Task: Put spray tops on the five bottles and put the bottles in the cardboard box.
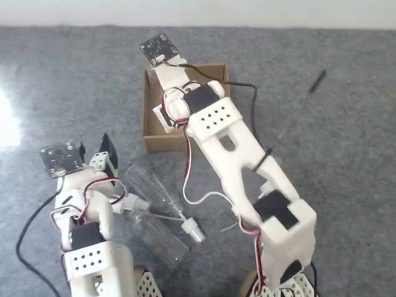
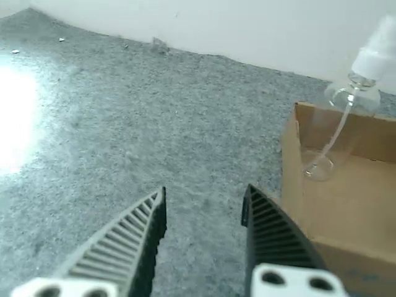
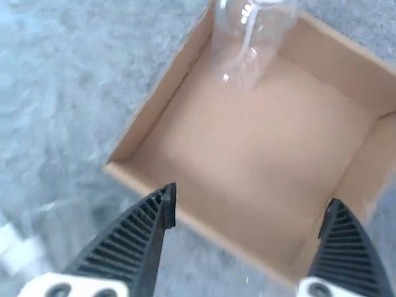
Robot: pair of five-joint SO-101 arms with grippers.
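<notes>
The cardboard box (image 1: 150,137) stands on the grey carpet, and my right arm (image 1: 216,117) reaches over it. My right gripper (image 3: 250,201) hangs open above the box (image 3: 260,154), nothing between its fingers. One clear bottle (image 3: 250,31) is at the box's far wall. That bottle (image 2: 340,124) stands roughly upright with a white spray top (image 2: 374,52) on it. Two more clear bottles (image 1: 148,182) (image 1: 161,235) lie on the carpet between the arms, a white spray top (image 1: 193,230) beside them. My left gripper (image 2: 204,195) is open above bare carpet, short of the box (image 2: 346,210).
A dark pen-like object (image 1: 317,81) lies on the carpet at the far right. A black cable (image 1: 250,102) and a white cable (image 1: 207,198) run along the right arm. A pale wall (image 2: 247,25) bounds the carpet at the back.
</notes>
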